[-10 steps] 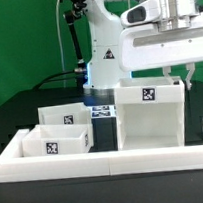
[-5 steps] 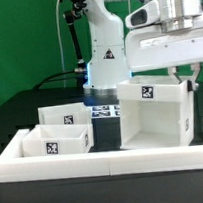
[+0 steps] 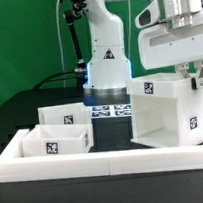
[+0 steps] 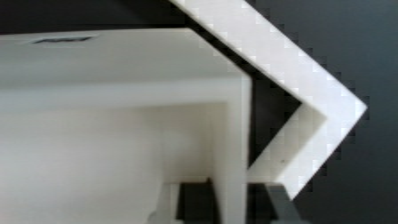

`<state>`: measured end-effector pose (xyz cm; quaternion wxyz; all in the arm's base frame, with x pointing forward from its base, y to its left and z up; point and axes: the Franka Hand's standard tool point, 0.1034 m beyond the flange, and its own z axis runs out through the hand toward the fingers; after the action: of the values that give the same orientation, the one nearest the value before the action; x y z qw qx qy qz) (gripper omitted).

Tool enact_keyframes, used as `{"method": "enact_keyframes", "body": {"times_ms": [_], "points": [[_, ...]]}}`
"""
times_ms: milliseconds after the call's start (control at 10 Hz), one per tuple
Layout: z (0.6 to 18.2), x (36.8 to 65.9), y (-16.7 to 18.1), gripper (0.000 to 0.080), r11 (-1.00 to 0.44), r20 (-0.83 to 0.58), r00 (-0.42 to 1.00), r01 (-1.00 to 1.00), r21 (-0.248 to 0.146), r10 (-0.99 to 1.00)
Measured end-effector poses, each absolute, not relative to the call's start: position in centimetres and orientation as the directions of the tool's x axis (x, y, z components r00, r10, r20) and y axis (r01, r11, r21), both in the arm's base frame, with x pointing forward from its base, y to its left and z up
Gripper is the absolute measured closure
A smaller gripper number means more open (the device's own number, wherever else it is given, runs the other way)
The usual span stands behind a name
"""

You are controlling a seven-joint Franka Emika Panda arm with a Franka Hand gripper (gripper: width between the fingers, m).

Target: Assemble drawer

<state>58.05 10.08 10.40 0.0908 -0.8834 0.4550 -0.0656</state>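
Note:
The tall white open-fronted box housing (image 3: pixel 166 111) stands at the exterior view's right, slightly tilted, with a marker tag (image 3: pixel 146 88) on its top front. My gripper (image 3: pixel 196 76) comes down from above and is shut on the housing's right side wall. In the wrist view the thin white wall (image 4: pixel 231 140) runs between my two dark fingers (image 4: pixel 192 203), with the gripper (image 4: pixel 231 203) clamped on it. The two small open-top trays (image 3: pixel 64 117) (image 3: pixel 55 143) sit one behind the other at the exterior view's left, each with a tag.
The long low white border wall (image 3: pixel 105 161) runs along the front and up the left side. The marker board (image 3: pixel 112 110) lies flat behind the trays, in front of the robot base (image 3: pixel 105 59). A green backdrop stands behind.
My gripper has moved toward the exterior view's right, dragging the box housing with it. The housing now sits nearer the right edge. The trays have not moved.

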Motion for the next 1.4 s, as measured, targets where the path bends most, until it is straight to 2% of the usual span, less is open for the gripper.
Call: {"method": "enact_keyframes", "body": {"times_ms": [300,600,800,1400], "points": [[10.7,58.2,10.4,0.0755,-0.452,-0.01,0.467,-0.86,-0.237,-0.884],[10.7,58.2,10.3,0.0755,-0.278,-0.067,0.301,-0.931,-0.237,-0.951],[10.6,59.1,10.2,0.0755,-0.109,-0.128,0.142,-0.966,-0.234,-0.982],[10.3,63.6,10.2,0.0755,-0.083,-0.161,0.119,-0.974,-0.209,-0.98]]}}
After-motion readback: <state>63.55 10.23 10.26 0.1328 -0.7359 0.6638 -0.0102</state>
